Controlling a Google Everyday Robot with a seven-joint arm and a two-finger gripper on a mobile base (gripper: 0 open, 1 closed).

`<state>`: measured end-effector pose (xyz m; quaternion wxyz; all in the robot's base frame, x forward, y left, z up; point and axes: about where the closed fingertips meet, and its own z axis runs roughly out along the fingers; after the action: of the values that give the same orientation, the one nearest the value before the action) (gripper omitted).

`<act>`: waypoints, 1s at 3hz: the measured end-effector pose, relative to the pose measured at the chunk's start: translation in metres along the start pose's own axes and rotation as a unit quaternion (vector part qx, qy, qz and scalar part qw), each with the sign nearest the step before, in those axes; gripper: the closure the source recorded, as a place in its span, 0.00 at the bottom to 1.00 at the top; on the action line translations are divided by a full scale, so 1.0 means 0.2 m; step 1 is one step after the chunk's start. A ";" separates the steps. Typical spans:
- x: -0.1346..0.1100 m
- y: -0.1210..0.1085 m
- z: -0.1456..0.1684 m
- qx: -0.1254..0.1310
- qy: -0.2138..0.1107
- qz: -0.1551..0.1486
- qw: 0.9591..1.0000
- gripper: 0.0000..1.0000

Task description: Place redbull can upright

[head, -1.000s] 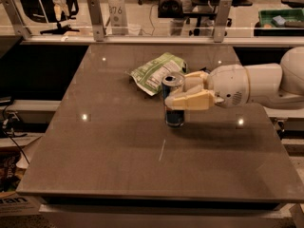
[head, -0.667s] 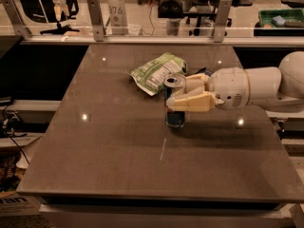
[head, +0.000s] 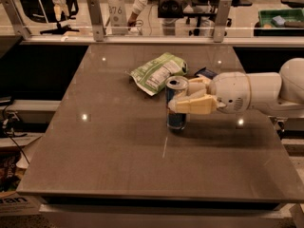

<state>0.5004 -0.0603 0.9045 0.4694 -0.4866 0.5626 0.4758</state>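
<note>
Standing upright on the table (head: 109, 146), the redbull can (head: 176, 121) sits between the fingers (head: 192, 105)

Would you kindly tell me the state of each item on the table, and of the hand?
redbull can: standing upright on the table.
hand: opening around the redbull can at mid-height.
green snack bag: lying flat, crumpled, behind the can.
dark blue wrapper: lying flat, partly hidden by the hand.
</note>
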 end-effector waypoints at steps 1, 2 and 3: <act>0.01 0.00 0.00 -0.003 -0.004 -0.005 1.000 0.38; 0.02 0.01 0.00 -0.004 -0.008 -0.011 1.000 0.15; 0.03 0.01 0.00 -0.004 -0.006 -0.013 1.000 0.00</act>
<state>0.4981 -0.0607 0.8985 0.4771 -0.4928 0.5511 0.4751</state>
